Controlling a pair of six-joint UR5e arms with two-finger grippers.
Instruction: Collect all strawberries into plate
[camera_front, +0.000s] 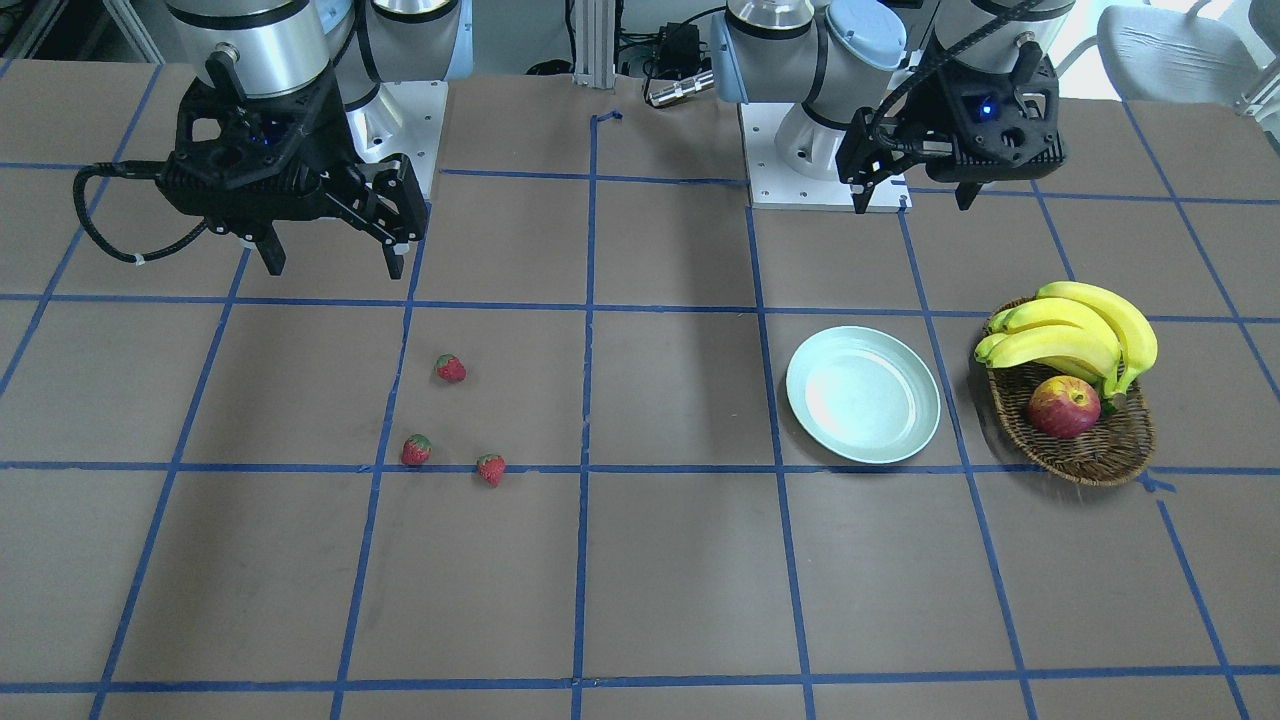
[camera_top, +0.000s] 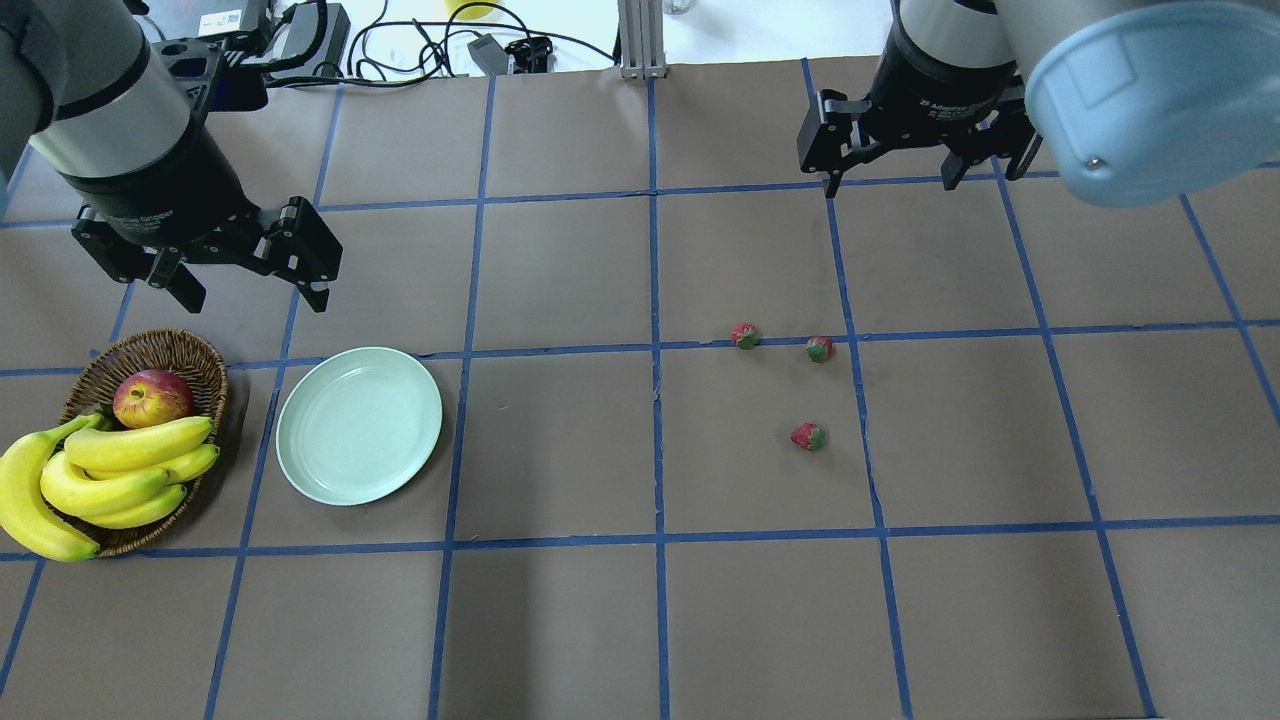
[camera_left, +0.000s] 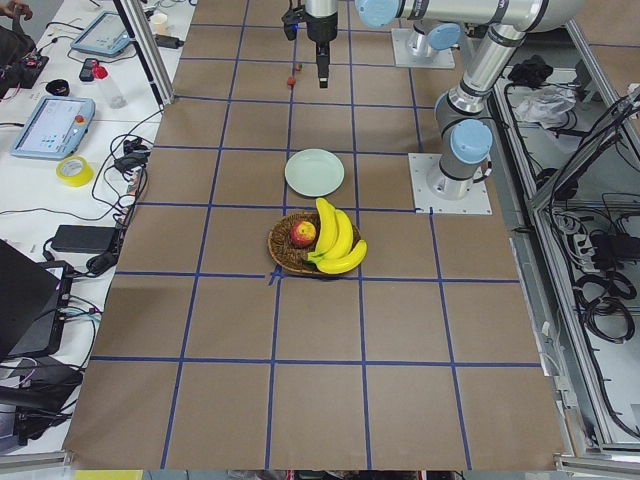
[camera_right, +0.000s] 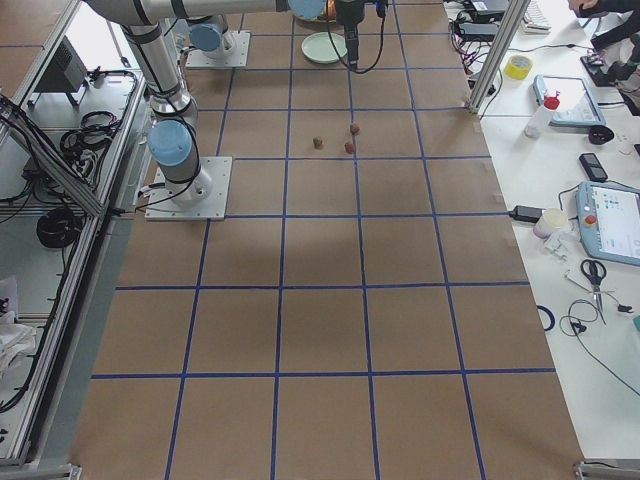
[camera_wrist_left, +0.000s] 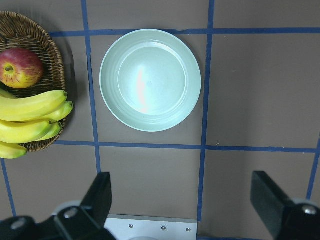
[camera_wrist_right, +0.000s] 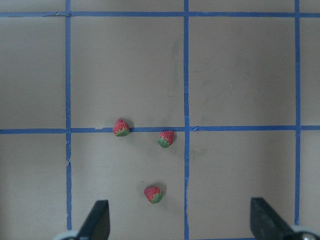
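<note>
Three small red strawberries with green leafy tops (camera_front: 451, 368) (camera_front: 416, 450) (camera_front: 491, 468) lie close together on the brown counter with blue tape lines (camera_front: 680, 580) in the front view. None of them touch. The round pale green plate (camera_front: 863, 394) sits well apart from them and is bare. Just beside the plate is an oval brown wicker basket (camera_front: 1100, 468) with a bunch of yellow bananas (camera_front: 1080, 335) and a red-yellow apple (camera_front: 1064, 406) in it. The right hand (camera_front: 333, 262) hangs in the air near the strawberries, fingers spread wide. The left hand (camera_front: 912, 200) hangs near the plate, spread wide too.

From overhead, two strawberries lie by a blue line and the third lies nearer the robot. The plate is between the basket and the strawberries.

In the left side view the basket is near, then the plate, then the strawberries far off.

In the right side view the strawberries look like tiny red dots on the counter.

The left wrist view looks down on the bare plate, with the basket just beside it.

The right wrist view looks down on all three strawberries on the counter.
</note>
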